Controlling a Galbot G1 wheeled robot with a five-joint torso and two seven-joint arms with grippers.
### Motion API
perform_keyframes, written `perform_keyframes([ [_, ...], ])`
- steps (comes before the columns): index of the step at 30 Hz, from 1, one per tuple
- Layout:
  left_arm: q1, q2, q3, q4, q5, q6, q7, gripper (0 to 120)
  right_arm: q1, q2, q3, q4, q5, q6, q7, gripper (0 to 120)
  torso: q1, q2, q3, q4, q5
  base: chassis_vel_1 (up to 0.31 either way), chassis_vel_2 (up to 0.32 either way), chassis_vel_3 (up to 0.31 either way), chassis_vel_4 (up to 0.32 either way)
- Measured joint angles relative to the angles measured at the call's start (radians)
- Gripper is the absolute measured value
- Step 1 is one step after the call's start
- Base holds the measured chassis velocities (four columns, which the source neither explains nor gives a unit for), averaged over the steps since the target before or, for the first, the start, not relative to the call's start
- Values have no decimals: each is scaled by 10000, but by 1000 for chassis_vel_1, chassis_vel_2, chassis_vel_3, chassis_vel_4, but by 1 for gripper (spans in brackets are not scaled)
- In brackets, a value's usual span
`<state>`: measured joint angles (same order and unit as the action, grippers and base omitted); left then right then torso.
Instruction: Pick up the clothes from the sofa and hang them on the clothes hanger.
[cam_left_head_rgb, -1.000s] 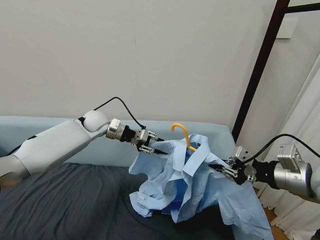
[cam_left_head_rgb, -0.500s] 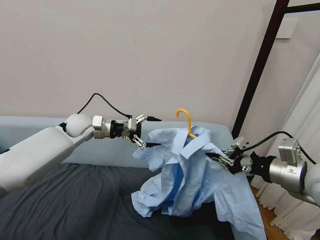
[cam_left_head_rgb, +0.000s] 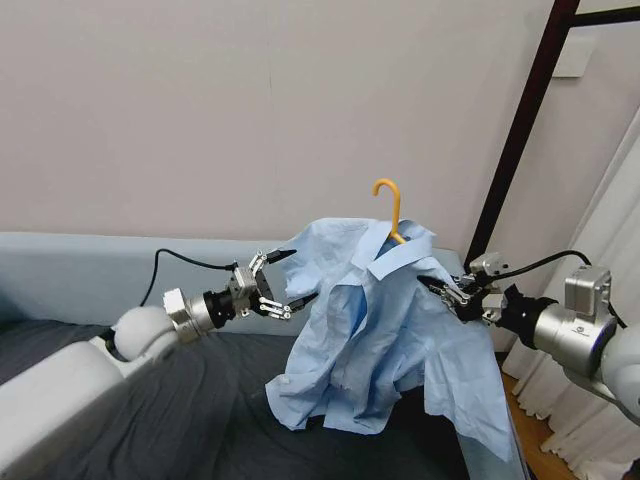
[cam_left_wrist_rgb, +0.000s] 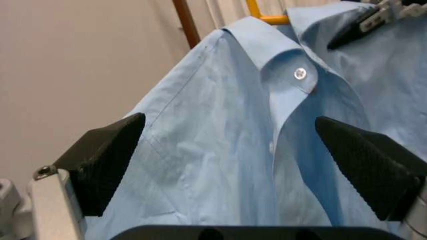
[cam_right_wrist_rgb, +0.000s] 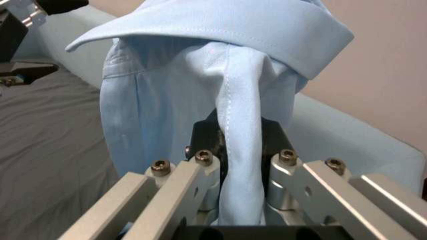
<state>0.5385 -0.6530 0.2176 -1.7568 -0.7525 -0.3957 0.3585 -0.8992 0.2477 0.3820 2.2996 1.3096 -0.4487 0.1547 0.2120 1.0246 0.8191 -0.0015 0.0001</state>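
**Shirt (cam_left_head_rgb: 370, 330) rises off the sofa (cam_left_head_rgb: 80, 270) as the left gripper (cam_left_head_rgb: 289, 285) opens wide**

Lifted higher than a second ago, the shirt now hangs mostly in the air. Its hem is low over the dark seat, and I cannot tell if it still touches. The left gripper has risen and drawn back. Its jaws, which were partly open at the shirt's shoulder, now stand spread and empty just beside the cloth. The right gripper (cam_left_head_rgb: 438, 290) has come up with the load, its jaws clenched on a fold of fabric below the collar. The yellow hanger (cam_left_head_rgb: 392, 205) inside the neck has risen too, and its hook now stands upright above the collar.

As I judge it, the pick-up is nearly done and one arm alone carries the garment. Hooking it onto the rack is not yet done.

Counted, largest first:
- one sofa
- one shirt
- one dark rack post (cam_left_head_rgb: 515, 140), off to the right
- two grippers
- one hanger
- one white button (cam_left_wrist_rgb: 299, 74) at the collar
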Motion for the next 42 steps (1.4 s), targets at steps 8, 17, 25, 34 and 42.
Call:
perform_keyframes([
  [8, 895, -1110, -154, -37, 504, -101, -1224, 100, 24, -83, 60, 164, 183, -70, 129, 7, 0, 0, 0, 0, 0, 0, 0, 0, 0],
  [17, 193, -2005, 1123, 194, 671, 49, -1944, 100, 39, -138, 106, 292, 345, -89, 201, 7, 0, -1, 1, 0, 1, 0, 0, 0, 0],
  [25, -358, -2757, 1600, 729, 799, 102, -2576, 85, 59, -253, 312, 228, 664, -125, 436, 7, 0, -1, 1, -2, 0, 0, 0, 0, 0],
  [34, -872, -3250, 1617, 1011, 721, 170, -2839, 50, 478, -826, 536, -206, 1380, -157, 620, 7, 1, -1, 2, 0, -1, 0, 0, 0, 0],
  [42, -1638, -3495, 1778, 919, 567, 386, -3123, 21, 1522, -1733, 538, -545, 2268, -204, 928, 7, 1, -1, 2, 0, -2, 0, 0, 0, 0],
])
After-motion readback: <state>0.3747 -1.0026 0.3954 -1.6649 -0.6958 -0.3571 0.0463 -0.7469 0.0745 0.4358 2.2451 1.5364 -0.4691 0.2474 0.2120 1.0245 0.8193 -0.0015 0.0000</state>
